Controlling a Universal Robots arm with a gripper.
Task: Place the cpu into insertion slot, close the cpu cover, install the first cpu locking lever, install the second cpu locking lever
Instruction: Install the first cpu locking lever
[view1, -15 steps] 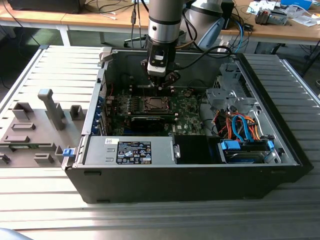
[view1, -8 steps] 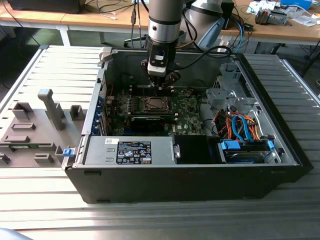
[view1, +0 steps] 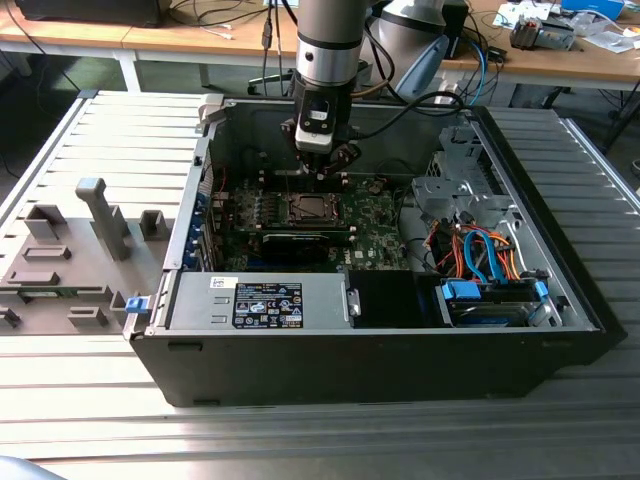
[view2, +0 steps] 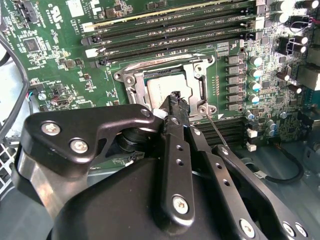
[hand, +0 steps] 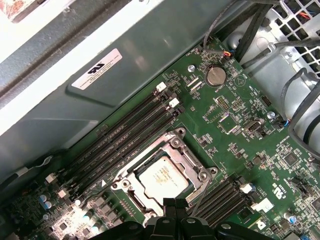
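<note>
The exterior view stands well back from the gripper (view1: 322, 173), looking down from above into the open computer case (view1: 380, 350). Both wrist views sit just behind the gripper, close over the green circuit board (hand: 240, 125), and look past it from opposite sides. All three views share the cpu (hand: 162, 178) directly beyond the gripper's tips.

No text legible. Black label (view1: 268, 304) on silver box (view1: 195, 300), 7 o'clock from cpu (view1: 308, 209), exterior view. White sticker (hand: 96, 69) on case wall (hand: 165, 45): unreadable.
</note>
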